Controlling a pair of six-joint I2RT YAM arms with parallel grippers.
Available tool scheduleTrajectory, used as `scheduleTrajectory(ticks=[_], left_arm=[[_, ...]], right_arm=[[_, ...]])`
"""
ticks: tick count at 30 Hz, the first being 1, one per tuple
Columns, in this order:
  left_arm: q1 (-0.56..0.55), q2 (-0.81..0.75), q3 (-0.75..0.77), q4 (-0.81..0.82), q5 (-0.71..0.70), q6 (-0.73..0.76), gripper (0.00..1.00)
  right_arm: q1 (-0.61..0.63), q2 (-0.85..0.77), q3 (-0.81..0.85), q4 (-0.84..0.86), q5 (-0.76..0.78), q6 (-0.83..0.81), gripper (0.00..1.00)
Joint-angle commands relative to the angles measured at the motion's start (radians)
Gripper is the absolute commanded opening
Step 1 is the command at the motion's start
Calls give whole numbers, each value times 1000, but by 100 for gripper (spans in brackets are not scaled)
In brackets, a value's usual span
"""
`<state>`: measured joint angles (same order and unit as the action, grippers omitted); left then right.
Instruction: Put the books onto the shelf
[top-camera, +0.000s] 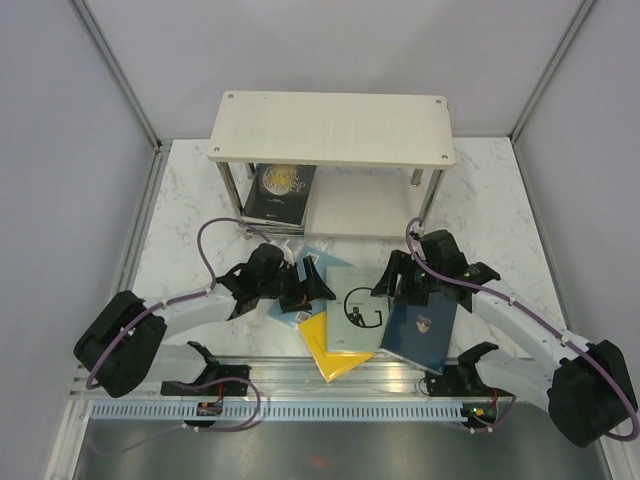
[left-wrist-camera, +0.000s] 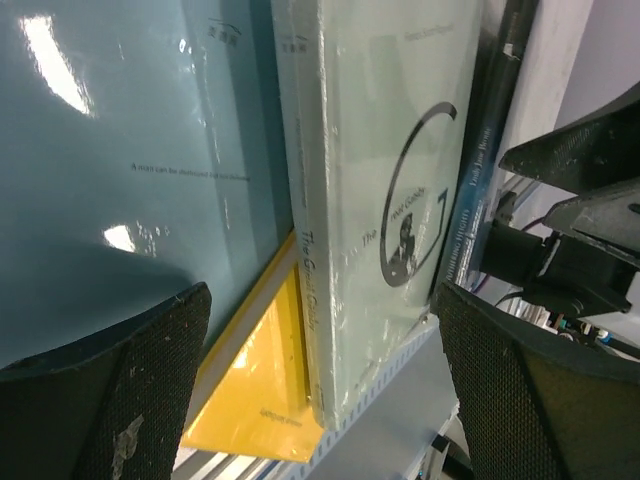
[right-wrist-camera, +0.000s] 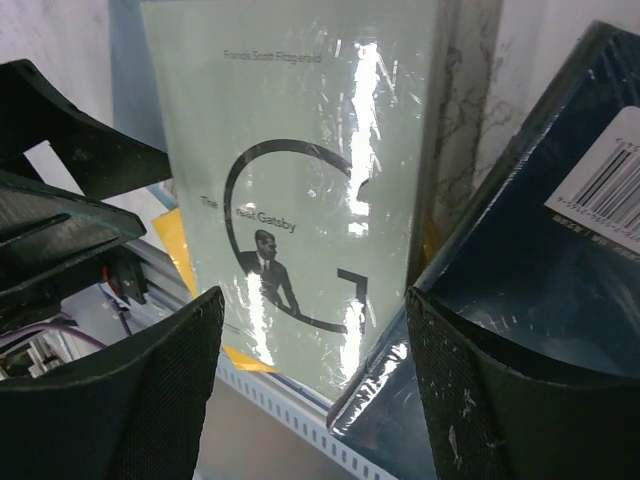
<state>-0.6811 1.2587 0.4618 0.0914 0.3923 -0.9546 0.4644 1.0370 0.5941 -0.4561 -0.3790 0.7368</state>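
Bench (top-camera: 490, 200): flat white slab with a grey marble vein pattern.

Shelf (top-camera: 330, 128): set at the far middle of the bench. Two pale wood-grain rectangular boards are joined by slim metal posts (top-camera: 232, 185), long axis left to right.

Black book (top-camera: 280, 192): gold lettering, laid flat on top of a small stack at the left end of the lower tier. Long axis runs near to far, near end at the front edge of the board.

The other books are spread flat on the bench between the two arms, near the front edge, all in glossy film:
- navy book (top-camera: 425, 335): rightmost, barcode side up, long axis near to far with a slight tilt.
- white "G" book (top-camera: 358, 310): in the middle, pale matte-looking cover under the wrap, long axis pointed toward the shelf. Its right edge is met by the navy book.
- yellow book (top-camera: 325, 350): turned diagonally, one corner aimed at the near edge, partly covered by the white one.
- light-blue book (top-camera: 318, 262): at the left, mostly hidden under the left arm.

Left pincer (left-wrist-camera: 320, 300): textured black fingers (left-wrist-camera: 150, 380) are spread wide, with the white and yellow books framed between them. Nothing is gripped; contact cannot be judged.

Right pincer (right-wrist-camera: 315, 300): jaws are parted over the white/navy seam. Nothing is clamped; touch cannot be judged.
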Motion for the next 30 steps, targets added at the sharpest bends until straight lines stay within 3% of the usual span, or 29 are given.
scheduleTrajectory(ticks=[1,7,12,15,16,21,22,24,28,30], left_arm=[[-12,94,55,154,-36,-19,95],[-52,264,80,287,-4,-41,92],[-75,350,41,598,91,-150,84],[-84,373,18,741,149,-200,63],[-87,375,8,772,161,-211,52],[-97,395,3,938,246,-285,34],[-98,398,12,967,256,-294,18],[-98,392,21,979,270,-320,3],[-97,294,23,901,235,-320,2],[-95,234,35,776,197,-290,2]], right_arm=[[0,29,9,-30,58,-63,77],[0,109,-27,-20,98,-117,65],[0,156,-85,43,81,-125,49],[0,170,-111,71,75,-120,42],[0,178,-115,77,74,-120,40],[0,182,-126,108,63,-111,36],[0,178,-125,109,63,-109,35],[0,167,-114,103,61,-105,35],[0,60,-54,25,89,-103,34],[0,12,-5,-42,115,-103,40]])
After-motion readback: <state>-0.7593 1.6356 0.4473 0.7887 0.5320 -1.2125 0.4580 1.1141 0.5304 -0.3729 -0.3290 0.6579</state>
